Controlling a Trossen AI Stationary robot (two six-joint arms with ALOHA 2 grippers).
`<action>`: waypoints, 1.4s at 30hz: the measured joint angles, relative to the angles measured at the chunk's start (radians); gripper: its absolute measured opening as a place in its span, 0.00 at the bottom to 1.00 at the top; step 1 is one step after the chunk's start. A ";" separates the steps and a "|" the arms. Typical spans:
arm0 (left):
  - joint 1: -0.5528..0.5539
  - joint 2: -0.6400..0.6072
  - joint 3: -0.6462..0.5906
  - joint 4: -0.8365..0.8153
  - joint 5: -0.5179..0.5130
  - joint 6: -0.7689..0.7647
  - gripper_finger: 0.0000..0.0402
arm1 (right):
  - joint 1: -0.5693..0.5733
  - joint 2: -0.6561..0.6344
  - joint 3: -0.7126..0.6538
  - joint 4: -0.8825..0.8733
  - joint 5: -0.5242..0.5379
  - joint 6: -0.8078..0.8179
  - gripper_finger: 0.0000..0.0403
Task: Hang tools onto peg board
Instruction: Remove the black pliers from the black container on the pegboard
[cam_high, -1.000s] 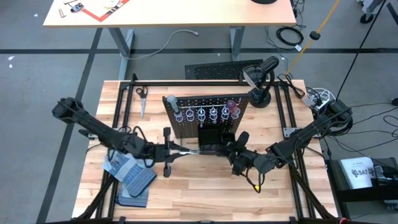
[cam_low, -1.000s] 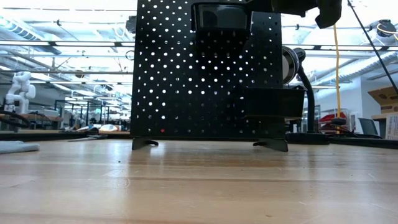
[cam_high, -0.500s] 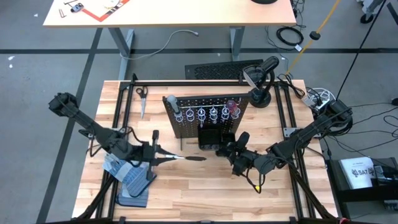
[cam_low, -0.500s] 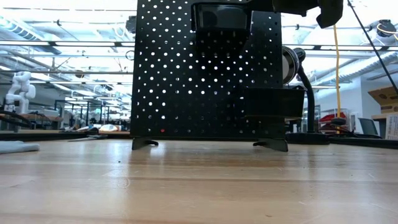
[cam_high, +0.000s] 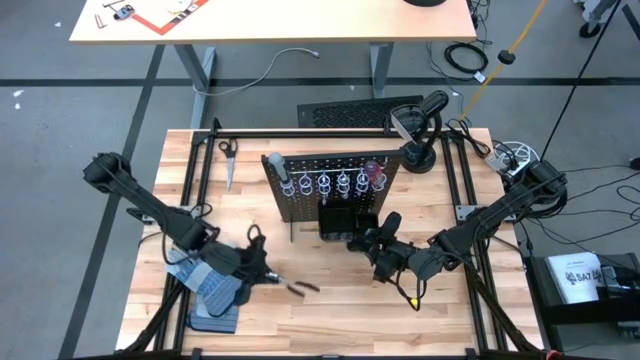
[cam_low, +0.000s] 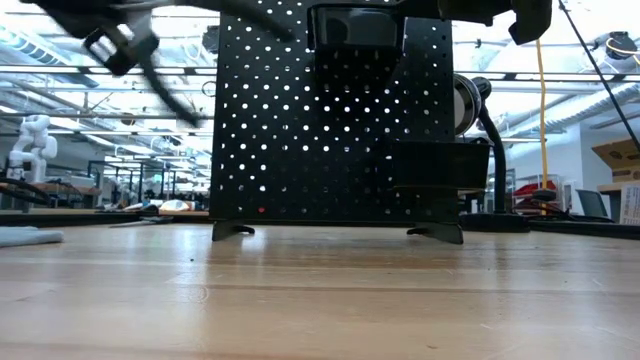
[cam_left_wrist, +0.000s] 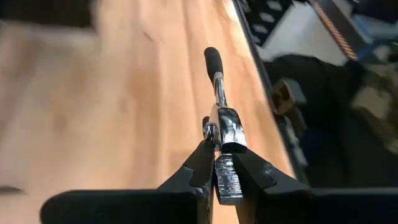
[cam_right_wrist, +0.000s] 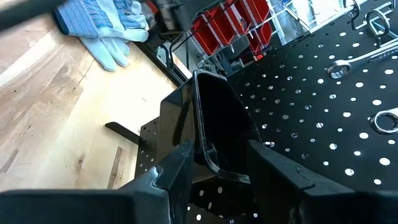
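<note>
Overhead and wrist views of my two arms at the wooden table (cam_high: 330, 320). The peg board (cam_high: 300, 195) stands upright near the centre of the table, at about 12 o'clock from my claws, with silver wrenches (cam_high: 325, 183) hanging in a row of rings along its top edge and a red-handled screwdriver (cam_high: 375, 172) at the 3 o'clock end of that row. A black bin (cam_right_wrist: 211, 134) is mounted on the board's face below the rings.

My left claw (cam_high: 268, 277) hangs at roughly 7 o'clock from the peg board, beside the blue-grey gloves (cam_high: 205, 275) that lie at the table's 8 o'clock edge. Its fingers (cam_left_wrist: 199, 171) are pressed together, pinching the silver head end of a pair of pliers; the black-gripped handles point away from the claw, out over bare wood.

My right claw (cam_right_wrist: 214, 168) sits at about 5 o'clock from the peg board, just in front of the black bin. Its fingers (cam_right_wrist: 177, 165) stand partly spread on either side of the bin's front corner; whether they touch it I cannot tell.

A pair of scissors (cam_high: 227, 150) lies at 10 o'clock of the board.
</note>
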 joint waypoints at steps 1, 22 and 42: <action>0.003 0.017 -0.001 0.004 0.039 -0.030 0.09 | 0.000 0.000 0.000 0.000 0.000 0.000 0.36; 0.145 0.188 -0.022 -0.107 0.286 -0.194 0.09 | 0.000 -0.001 0.000 0.002 -0.003 0.003 0.36; 0.150 0.197 -0.034 -0.169 0.140 -0.187 0.24 | 0.000 -0.001 0.000 0.000 -0.006 0.003 0.36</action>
